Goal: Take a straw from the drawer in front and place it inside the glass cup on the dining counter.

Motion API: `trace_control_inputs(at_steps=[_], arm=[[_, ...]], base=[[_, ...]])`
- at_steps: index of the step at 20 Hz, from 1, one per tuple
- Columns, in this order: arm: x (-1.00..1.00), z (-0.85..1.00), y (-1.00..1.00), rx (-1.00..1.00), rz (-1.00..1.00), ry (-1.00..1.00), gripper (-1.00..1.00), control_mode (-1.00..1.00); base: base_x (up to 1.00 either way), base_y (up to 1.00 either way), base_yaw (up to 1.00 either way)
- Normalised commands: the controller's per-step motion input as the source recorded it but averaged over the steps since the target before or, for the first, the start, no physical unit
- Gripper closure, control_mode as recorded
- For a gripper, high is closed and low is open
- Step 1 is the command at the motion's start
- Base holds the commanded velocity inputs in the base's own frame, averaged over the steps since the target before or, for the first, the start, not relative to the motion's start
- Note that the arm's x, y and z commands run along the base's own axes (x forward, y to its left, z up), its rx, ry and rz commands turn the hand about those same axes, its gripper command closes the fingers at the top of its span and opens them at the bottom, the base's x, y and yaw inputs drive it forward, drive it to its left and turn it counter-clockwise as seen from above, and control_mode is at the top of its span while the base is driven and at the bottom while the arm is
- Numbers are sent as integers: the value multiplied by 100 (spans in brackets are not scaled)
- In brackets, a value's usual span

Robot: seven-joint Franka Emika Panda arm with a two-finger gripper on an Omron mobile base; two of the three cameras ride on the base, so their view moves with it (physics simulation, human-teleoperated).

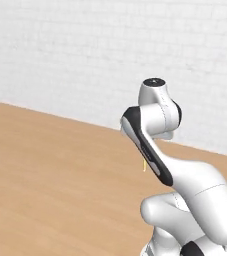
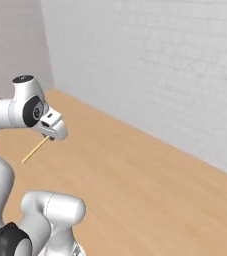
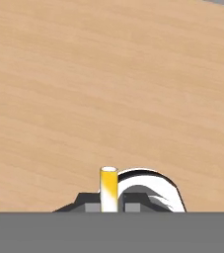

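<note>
My gripper point(image 2: 50, 137) is shut on the straw point(image 2: 35, 150), a thin pale-yellow stick that slants down and to the left from the fingers in the right base view. In the left base view a short yellow piece of the straw point(image 1: 144, 165) pokes out below the dark forearm, which hides the hand. Seen from the hand, the straw point(image 3: 108, 188) shows as a short upright strip, pinched between the two dark fingertips point(image 3: 90, 200). The drawer, the glass cup and the dining counter are out of view.
A broad light-wood floor point(image 1: 50, 165) spreads under and ahead of the arm. It runs up to a white brick wall point(image 2: 160, 65) across the back. A grey wall point(image 2: 12, 45) closes the corner at the far left.
</note>
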Motion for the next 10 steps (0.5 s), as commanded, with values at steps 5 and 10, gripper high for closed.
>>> trace_control_inputs(at_steps=[5,10], arm=[[0,0,0,0,0,0,100,100],[0,0,0,0,0,0,100,100]], base=[[98,0,82],[96,0,83]])
